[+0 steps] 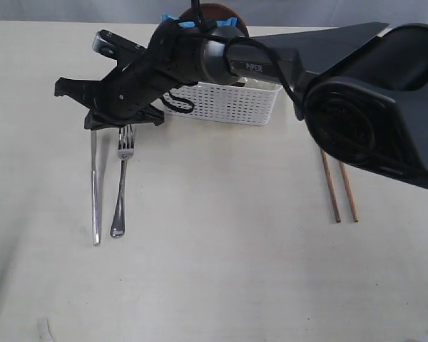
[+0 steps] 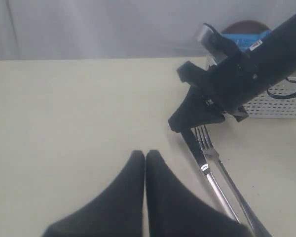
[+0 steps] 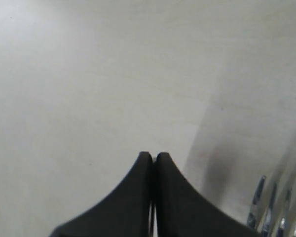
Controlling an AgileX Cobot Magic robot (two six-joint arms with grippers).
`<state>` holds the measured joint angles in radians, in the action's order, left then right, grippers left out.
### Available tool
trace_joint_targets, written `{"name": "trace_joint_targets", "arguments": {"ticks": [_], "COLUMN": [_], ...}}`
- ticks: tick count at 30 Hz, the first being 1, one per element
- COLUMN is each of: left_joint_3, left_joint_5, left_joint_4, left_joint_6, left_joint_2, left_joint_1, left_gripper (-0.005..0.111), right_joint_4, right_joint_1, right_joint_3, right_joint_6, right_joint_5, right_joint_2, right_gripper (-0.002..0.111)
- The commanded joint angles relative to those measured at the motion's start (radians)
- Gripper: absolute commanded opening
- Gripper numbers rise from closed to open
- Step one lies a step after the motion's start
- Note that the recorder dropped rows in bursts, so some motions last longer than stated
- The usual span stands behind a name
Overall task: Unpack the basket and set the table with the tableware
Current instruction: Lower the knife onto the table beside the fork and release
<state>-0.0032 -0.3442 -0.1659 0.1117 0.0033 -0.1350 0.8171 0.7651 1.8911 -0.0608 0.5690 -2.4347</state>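
The pale worktop [image 1: 221, 285] takes up nearly everything I can see. The right arm [image 1: 285, 64] stretches over it, ending in the right claw [image 3: 153, 155], whose fingers are shut on the upper end of the thin knife. Just behind that claw and a little to its side sits the white basket [image 1: 228, 103]. A brown plate [image 2: 246, 25] and a blue packet [image 2: 244, 40] show beyond the basket. Well away from the right claw, two chopsticks [image 1: 340, 189] lie side by side under the arm's base. Right at the claw's tips are the upper ends of the knife [image 1: 95, 185] and fork [image 1: 121, 185], which run parallel. The left claw [image 2: 144, 154] is also closed, but empty, over bare worktop near their handles.
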Motion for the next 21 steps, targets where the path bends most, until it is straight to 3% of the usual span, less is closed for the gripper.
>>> {"name": "trace_joint_targets", "arguments": {"ticks": [1,9,21], "left_joint_3": [0.003,0.003,0.003], "left_joint_5": [0.002,0.002,0.002], "left_joint_4": [0.004,0.004,0.004], "left_joint_6": [0.001,0.001,0.001], "left_joint_2": [-0.003,-0.003,-0.003], "left_joint_1": [-0.008,-0.008,-0.008], "left_gripper": [0.000,0.000,0.000], "right_joint_4": [-0.060,-0.074,-0.276], "right_joint_1": [-0.002,0.024,0.032], "right_joint_3": [0.003,0.003,0.003], "right_joint_6": [0.068,0.177,0.355], "right_joint_5": [-0.023,-0.081,-0.085], "right_joint_2": [-0.003,-0.003,-0.003], "right_gripper": [-0.001,-0.001,0.000]}}
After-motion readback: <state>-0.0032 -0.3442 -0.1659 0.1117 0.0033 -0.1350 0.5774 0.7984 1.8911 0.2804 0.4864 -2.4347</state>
